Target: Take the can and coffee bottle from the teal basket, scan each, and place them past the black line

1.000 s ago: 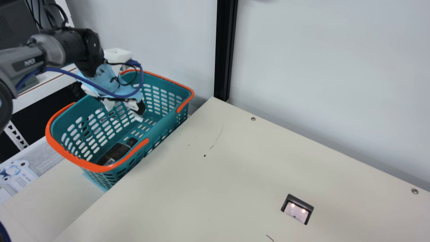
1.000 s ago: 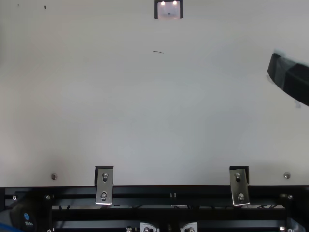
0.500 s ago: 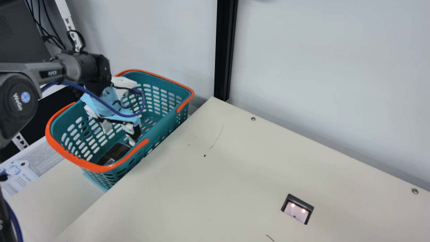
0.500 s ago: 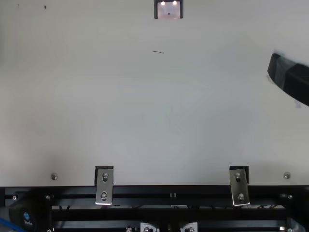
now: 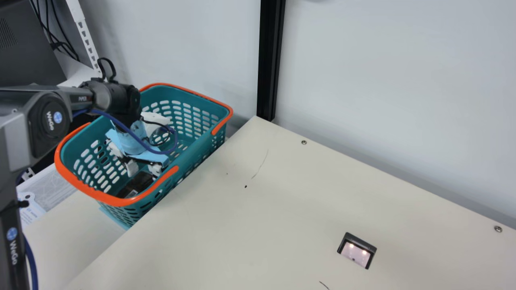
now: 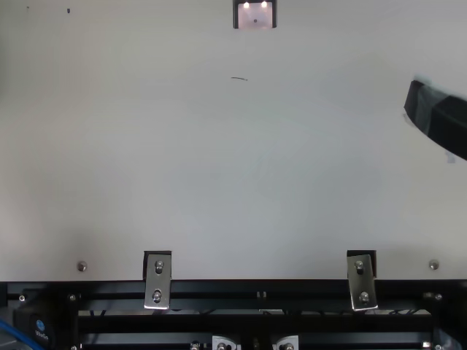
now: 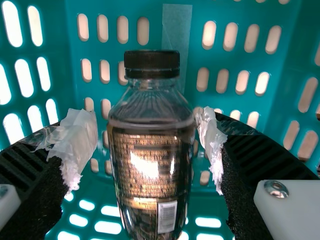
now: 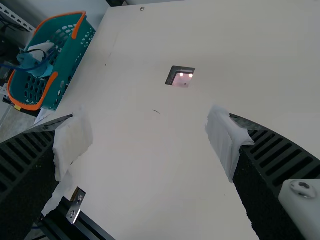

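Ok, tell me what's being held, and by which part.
Nothing: the left gripper is open, its fingers either side of the bottle, and the right gripper is open, empty.

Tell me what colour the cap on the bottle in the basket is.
The ridged round bottle cap is black, seen best in the left wrist view.

Cream table [image 5: 250, 225], kinda scuffed lol
Little scanner [image 5: 357, 251], two lights glowing, lower right of the main view; thin scratch [image 5: 261, 165] around the middle, screw [image 5: 498, 229] far right.
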